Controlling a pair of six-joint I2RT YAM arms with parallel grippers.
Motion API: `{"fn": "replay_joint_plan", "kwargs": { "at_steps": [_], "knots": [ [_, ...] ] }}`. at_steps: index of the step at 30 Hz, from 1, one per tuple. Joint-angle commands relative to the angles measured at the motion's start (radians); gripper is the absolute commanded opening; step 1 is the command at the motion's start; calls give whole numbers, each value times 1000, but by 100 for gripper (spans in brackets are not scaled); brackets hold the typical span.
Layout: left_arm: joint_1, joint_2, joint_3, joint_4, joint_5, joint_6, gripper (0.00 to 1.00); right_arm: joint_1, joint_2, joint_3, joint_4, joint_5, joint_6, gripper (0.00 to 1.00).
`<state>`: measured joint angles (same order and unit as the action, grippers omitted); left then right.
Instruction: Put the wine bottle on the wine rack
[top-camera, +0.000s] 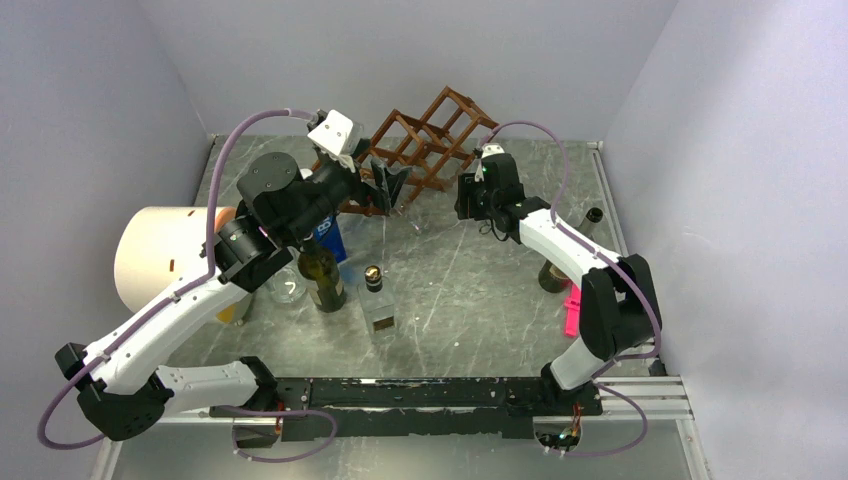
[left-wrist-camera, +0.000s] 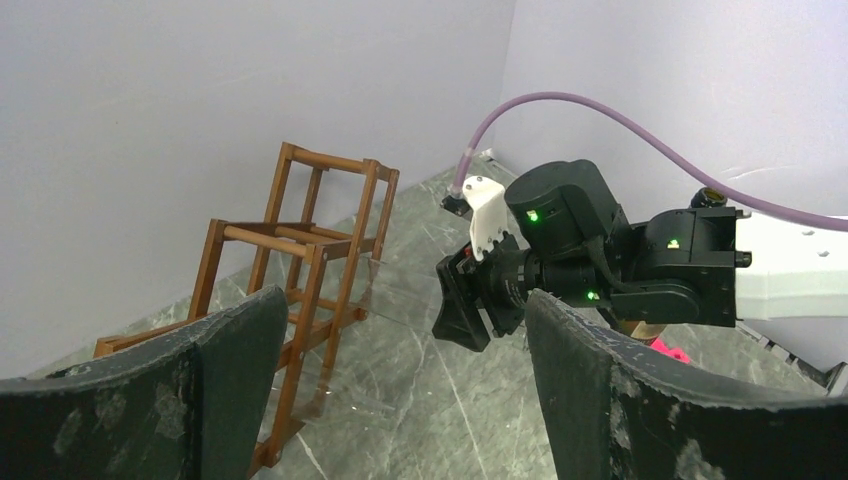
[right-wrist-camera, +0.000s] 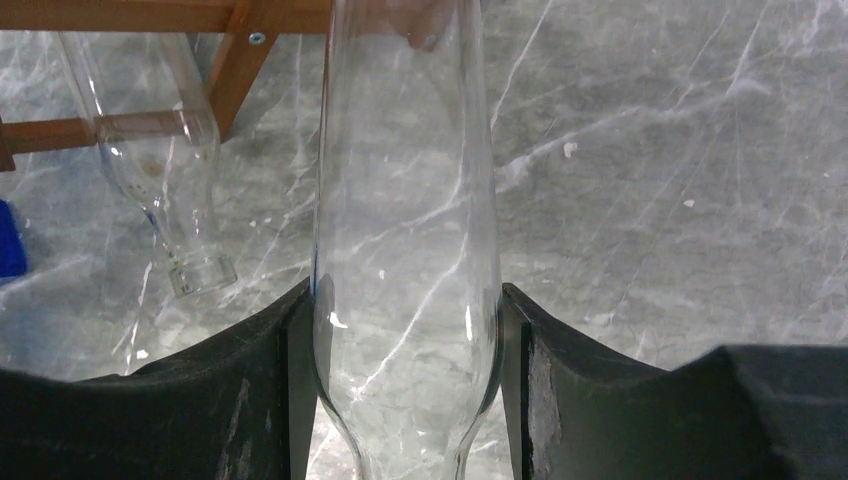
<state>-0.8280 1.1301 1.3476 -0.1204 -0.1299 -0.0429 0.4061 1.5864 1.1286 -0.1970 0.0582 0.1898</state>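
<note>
Centrally, we see the right hand (right-wrist-camera: 405, 300) clamped on the clear wine bottle (right-wrist-camera: 405, 170), whose far end reaches the wine rack (right-wrist-camera: 237, 70) at the back of the surface (top-camera: 470, 280); the left hand (left-wrist-camera: 400, 300) stands wide apart, empty.

Right wrist view:
- wine bottle (right-wrist-camera: 405, 250) runs off the top and bottom edges. Mouth and base not seen.
- second clear bottle (right-wrist-camera: 160, 170): upper body cut by the top edge.
- wine rack (right-wrist-camera: 238, 70): a few bars only, the rest out of frame.
- blue thing (right-wrist-camera: 8, 240): a sliver at the left edge, can't identify.

Top view:
- rack's left end hidden behind the left arm (top-camera: 290, 200).
- bottle (top-camera: 551, 278) by the table's right edge sits mostly behind the right arm (top-camera: 560, 245).
- pink thing (top-camera: 572, 308) also partly covered.

Left wrist view:
- left gripper (left-wrist-camera: 400, 300): both fingers cut by the bottom edge.
- one finger (left-wrist-camera: 215, 400) hides the rack's lower part.
</note>
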Motion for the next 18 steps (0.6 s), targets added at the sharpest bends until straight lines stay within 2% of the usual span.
{"fn": "replay_joint_plan", "kwargs": {
  "at_steps": [1, 9, 18],
  "knots": [
    [3, 8, 40, -10, 28, -6, 92, -12, 5, -7, 206, -61, -33, 0],
    [3, 22, 51, -17, 41, -12, 92, -38, 69, -23, 363, -202, -36, 0],
    [3, 32, 63, -26, 47, -11, 92, -45, 167, 2, 500, -274, -87, 0]
  ]
}}
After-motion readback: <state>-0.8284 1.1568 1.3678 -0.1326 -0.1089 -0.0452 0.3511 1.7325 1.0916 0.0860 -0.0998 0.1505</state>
